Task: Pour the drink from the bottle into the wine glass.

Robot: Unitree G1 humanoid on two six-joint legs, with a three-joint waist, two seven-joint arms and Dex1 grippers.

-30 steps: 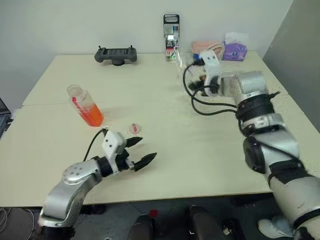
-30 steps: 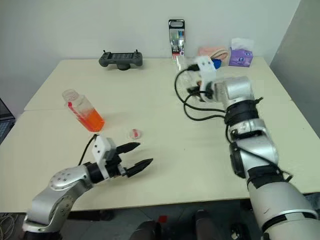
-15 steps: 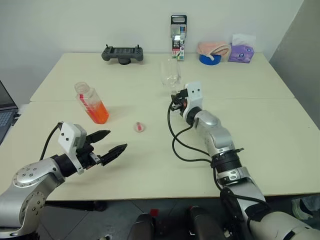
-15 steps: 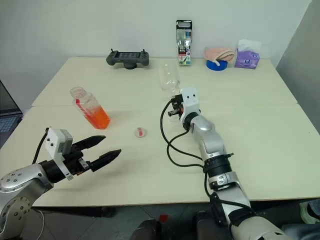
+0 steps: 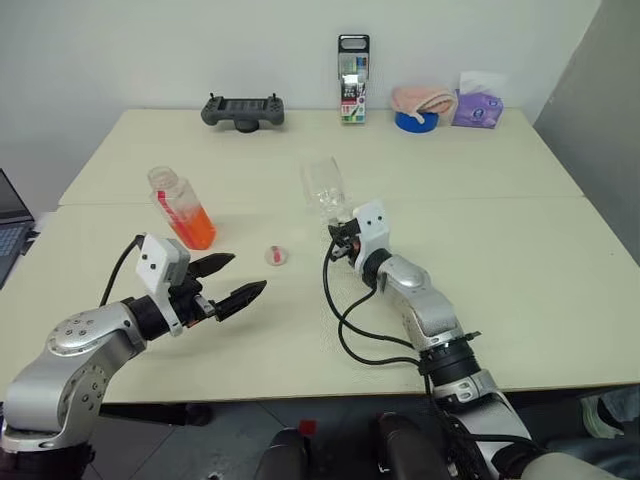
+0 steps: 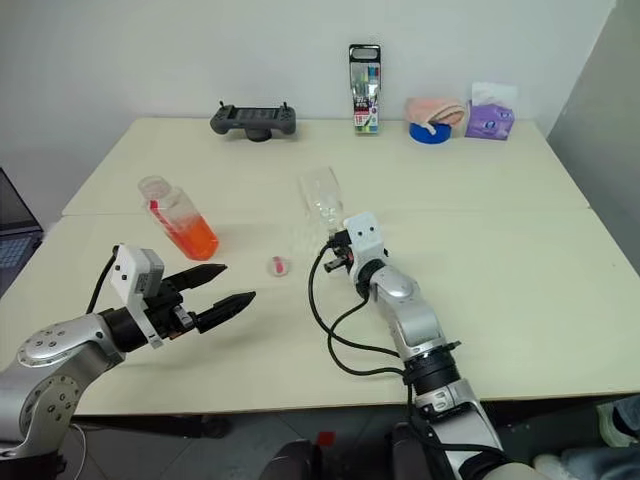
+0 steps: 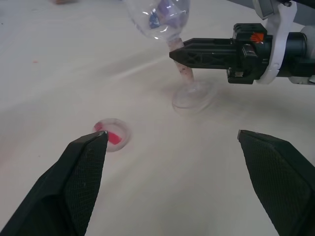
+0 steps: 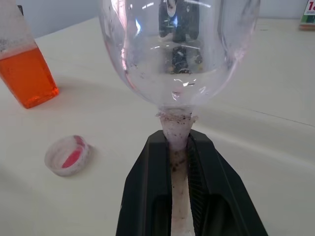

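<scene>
The right gripper (image 8: 178, 147) is clamped on the stem of the wine glass (image 5: 324, 188), whose foot is still above the desk (image 5: 520, 250) near its middle. The bowl looks empty. The bottle (image 5: 180, 207) stands open toward the left edge, drink (image 5: 194, 225) inside, its cap (image 5: 276, 256) lying between them. The left gripper (image 5: 235, 282) hangs near the front edge, jaws wide apart and empty. Pouring has not begun.
</scene>
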